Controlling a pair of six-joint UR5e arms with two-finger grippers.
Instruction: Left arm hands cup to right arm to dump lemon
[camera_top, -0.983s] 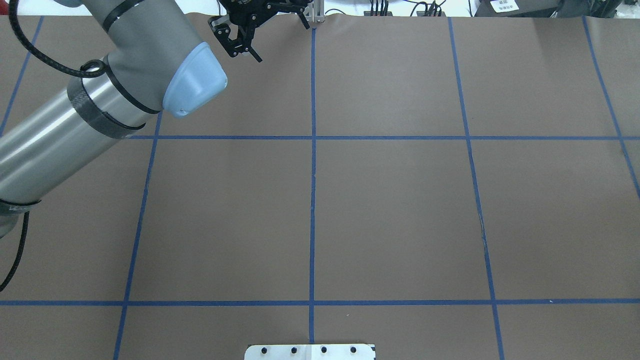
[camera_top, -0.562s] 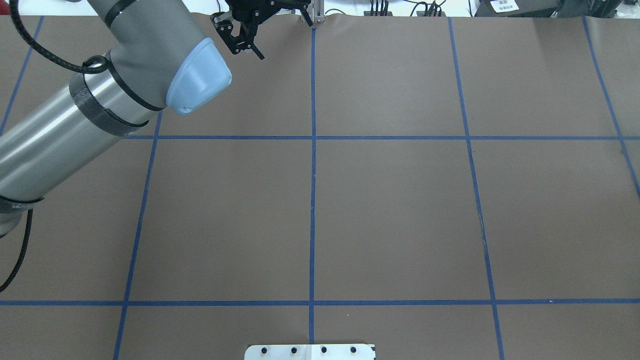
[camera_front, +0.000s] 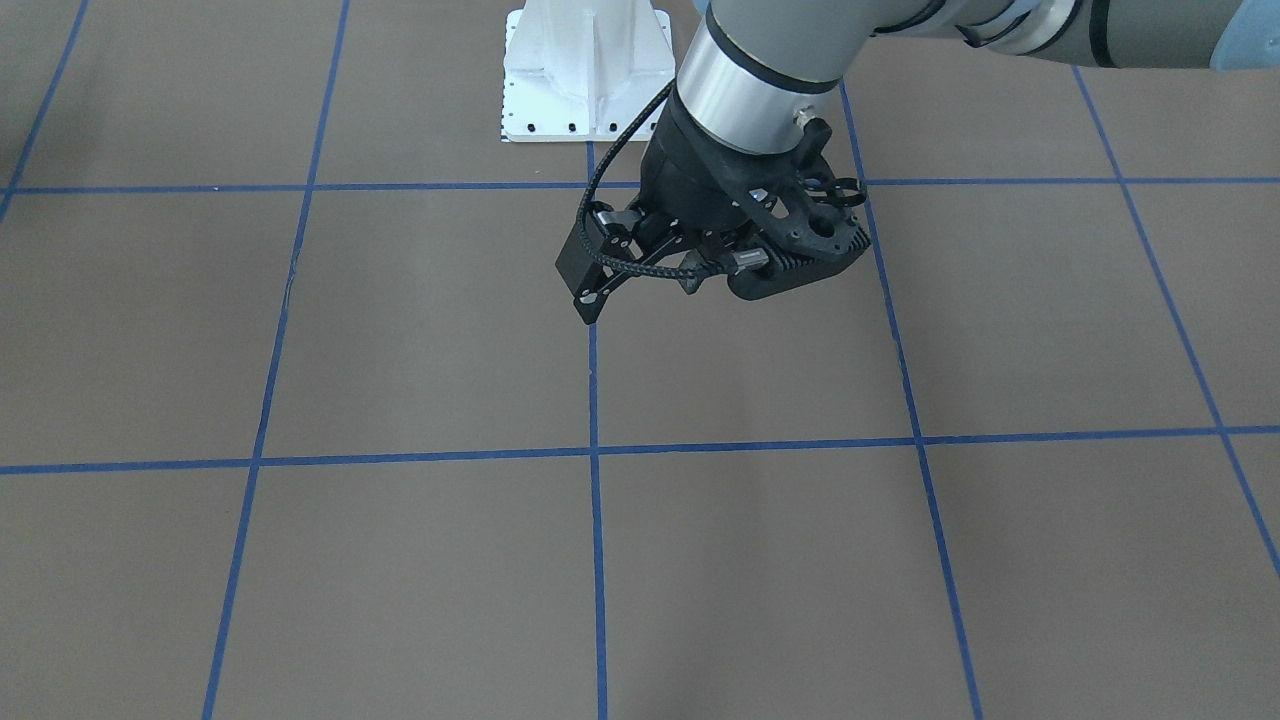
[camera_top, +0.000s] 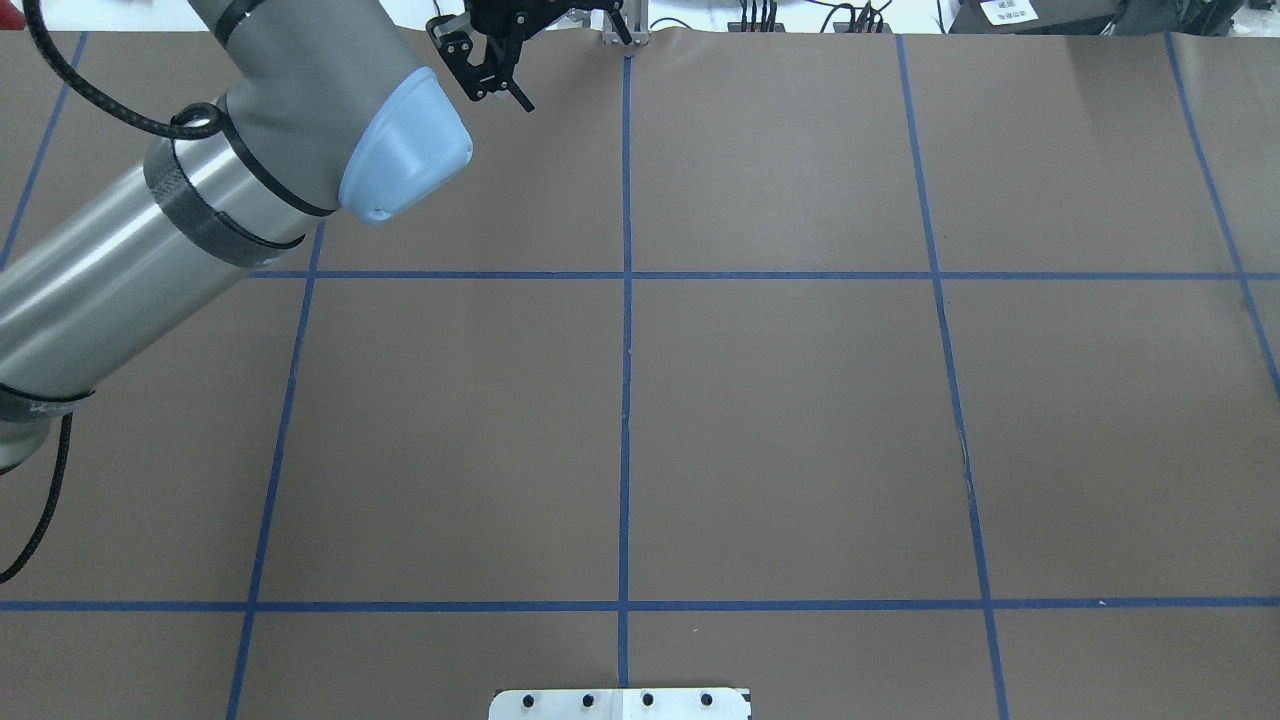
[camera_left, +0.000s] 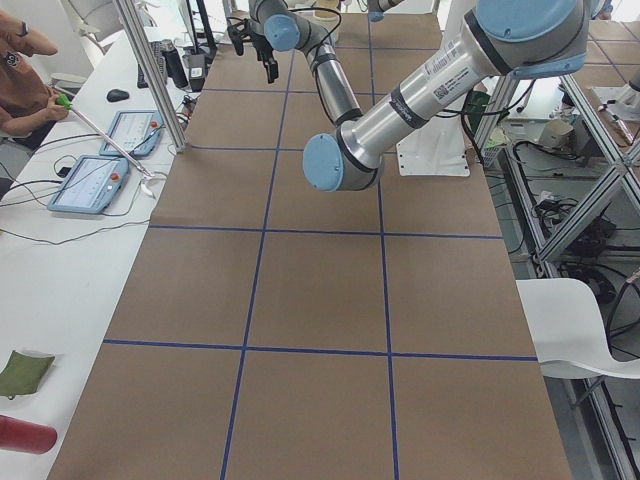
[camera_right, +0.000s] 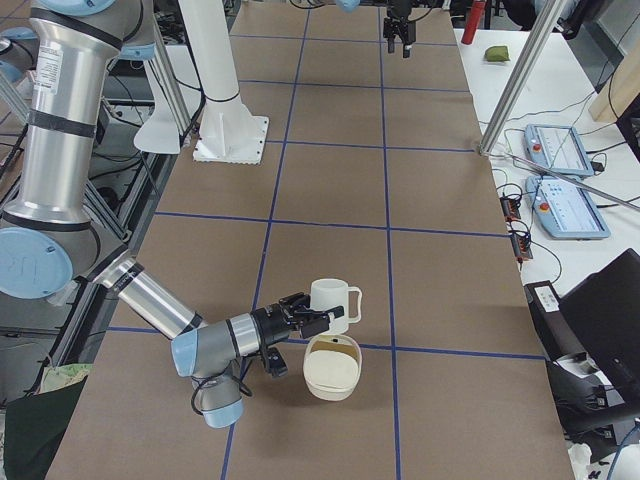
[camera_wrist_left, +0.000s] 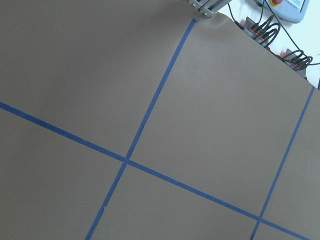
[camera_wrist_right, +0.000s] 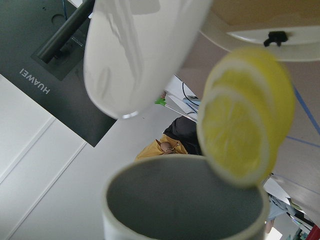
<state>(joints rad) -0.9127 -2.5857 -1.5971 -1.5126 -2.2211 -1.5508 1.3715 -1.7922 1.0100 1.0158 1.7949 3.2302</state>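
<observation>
The right arm's gripper (camera_right: 300, 318) is at the cream-white cup (camera_right: 330, 303), which hangs just above a cream bowl (camera_right: 333, 368) near the table's right end. It is shut on the cup. In the right wrist view the cup (camera_wrist_right: 185, 200) is tipped, its grey inside shows, and the yellow lemon (camera_wrist_right: 245, 120) is in the air between its mouth and the bowl (camera_wrist_right: 265, 30). The left arm's gripper (camera_top: 570, 65) is open and empty, high over the table's far edge. It also shows in the front view (camera_front: 620, 275) and the left view (camera_left: 267, 60).
The white robot base (camera_front: 585, 70) stands at the table's near edge. An aluminium post (camera_right: 515, 80) and two teach pendants (camera_right: 560, 150) are on the operators' side, where a person (camera_left: 25, 80) sits. A dark monitor (camera_right: 600, 310) stands by the right end.
The left arm and its open gripper have barely moved. Nothing else on the table has changed in the overhead view.
</observation>
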